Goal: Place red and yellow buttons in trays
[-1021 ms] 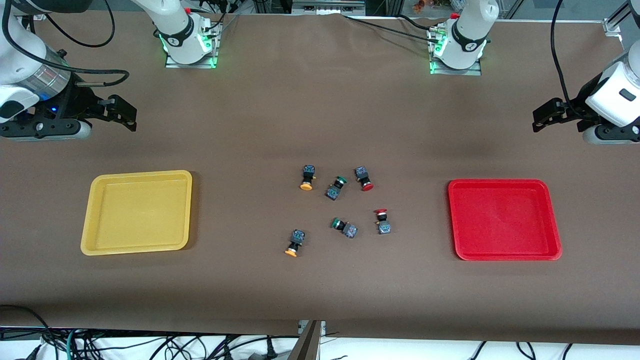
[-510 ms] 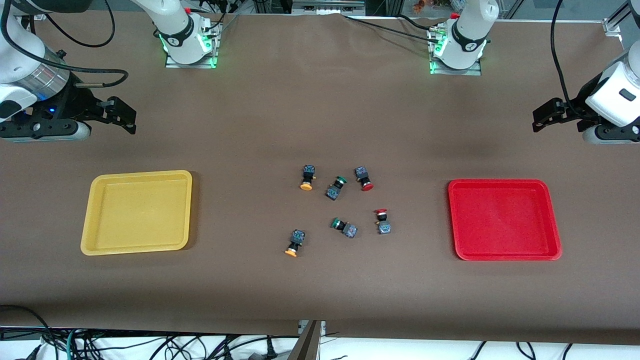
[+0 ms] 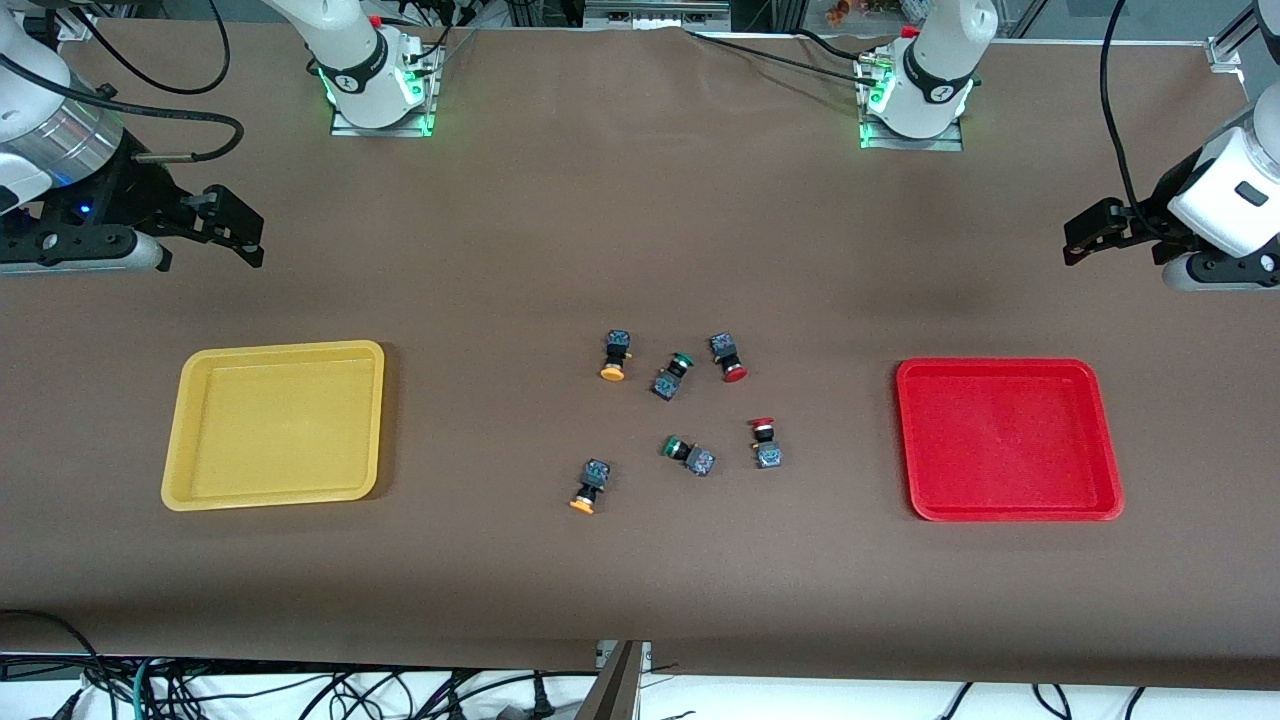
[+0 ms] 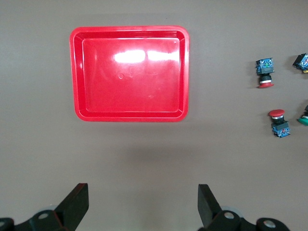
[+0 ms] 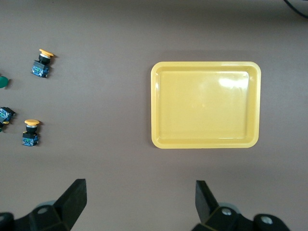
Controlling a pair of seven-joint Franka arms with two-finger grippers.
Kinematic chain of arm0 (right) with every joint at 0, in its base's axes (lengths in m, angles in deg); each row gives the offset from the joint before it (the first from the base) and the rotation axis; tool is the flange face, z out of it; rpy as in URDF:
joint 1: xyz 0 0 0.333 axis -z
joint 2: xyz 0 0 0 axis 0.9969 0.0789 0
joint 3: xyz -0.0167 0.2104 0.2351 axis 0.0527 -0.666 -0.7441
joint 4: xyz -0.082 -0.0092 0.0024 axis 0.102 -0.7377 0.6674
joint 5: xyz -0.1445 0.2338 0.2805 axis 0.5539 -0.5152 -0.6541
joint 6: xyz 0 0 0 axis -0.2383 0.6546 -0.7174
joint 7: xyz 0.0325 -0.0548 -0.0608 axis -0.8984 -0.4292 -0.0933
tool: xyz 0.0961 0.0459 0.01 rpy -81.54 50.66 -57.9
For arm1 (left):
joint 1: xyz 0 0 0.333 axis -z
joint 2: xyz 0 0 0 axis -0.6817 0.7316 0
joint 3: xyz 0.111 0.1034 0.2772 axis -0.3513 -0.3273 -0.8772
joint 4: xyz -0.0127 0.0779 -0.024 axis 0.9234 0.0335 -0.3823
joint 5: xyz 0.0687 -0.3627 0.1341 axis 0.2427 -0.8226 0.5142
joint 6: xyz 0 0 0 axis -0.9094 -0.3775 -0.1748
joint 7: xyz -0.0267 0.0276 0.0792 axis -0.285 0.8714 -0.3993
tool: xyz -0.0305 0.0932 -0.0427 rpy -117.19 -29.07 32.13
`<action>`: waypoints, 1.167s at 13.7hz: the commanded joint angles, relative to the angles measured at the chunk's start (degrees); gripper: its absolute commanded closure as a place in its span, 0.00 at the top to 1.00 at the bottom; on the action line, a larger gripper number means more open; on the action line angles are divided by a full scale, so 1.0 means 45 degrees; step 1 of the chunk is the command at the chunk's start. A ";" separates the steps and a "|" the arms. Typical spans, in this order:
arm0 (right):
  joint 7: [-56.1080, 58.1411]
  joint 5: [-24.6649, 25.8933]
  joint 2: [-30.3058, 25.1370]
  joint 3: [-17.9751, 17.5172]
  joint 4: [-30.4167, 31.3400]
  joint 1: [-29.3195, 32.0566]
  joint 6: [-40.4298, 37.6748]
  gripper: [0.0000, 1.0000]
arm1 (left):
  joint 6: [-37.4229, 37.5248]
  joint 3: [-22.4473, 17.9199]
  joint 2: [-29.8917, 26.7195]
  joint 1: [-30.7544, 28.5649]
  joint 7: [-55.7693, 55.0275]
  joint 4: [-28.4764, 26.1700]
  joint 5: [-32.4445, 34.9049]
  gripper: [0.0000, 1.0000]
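While both arms wait raised at the table's ends, we record:

- Left gripper: over bare cloth at the left arm's end of the table, fingers spread wide, holding nothing.
- Right gripper: over bare cloth at the right arm's end, fingers likewise spread, holding nothing.
- Red tray: flat on the table toward the left arm's end, nothing in it.
- Yellow tray: flat toward the right arm's end, nothing in it.
- Red buttons, two: one and another nearer the front camera, both on their sides mid-table.
- Yellow buttons, two: one beside the cluster's upper edge, one nearest the front camera.
- Green buttons, two: one between the farther yellow and red, one just beside the nearer red.
- We find all six apart from the trays.
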 commanded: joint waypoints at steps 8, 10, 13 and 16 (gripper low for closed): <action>-0.1979 -0.1814 0.5301 -0.0180 -0.0221 -0.2575 0.3581 1.00 | 0.0800 0.0213 0.1037 0.0705 0.0088 0.0464 -0.0634 1.00; -0.3562 -0.1797 0.6863 -0.0181 -0.0513 -0.3471 0.5961 1.00 | 0.0741 0.0194 0.1699 0.1447 0.0088 0.0484 -0.0518 1.00; -0.5344 -0.1778 0.9403 -0.0161 -0.2265 -0.4275 0.8489 1.00 | 0.0468 0.0233 0.4135 0.1742 0.0185 0.2371 -0.0654 1.00; -0.5952 -0.1758 1.1417 -0.0142 -0.4571 -0.4531 0.9971 1.00 | -0.1710 0.0214 0.5489 0.2776 0.0010 0.2906 -0.0713 1.00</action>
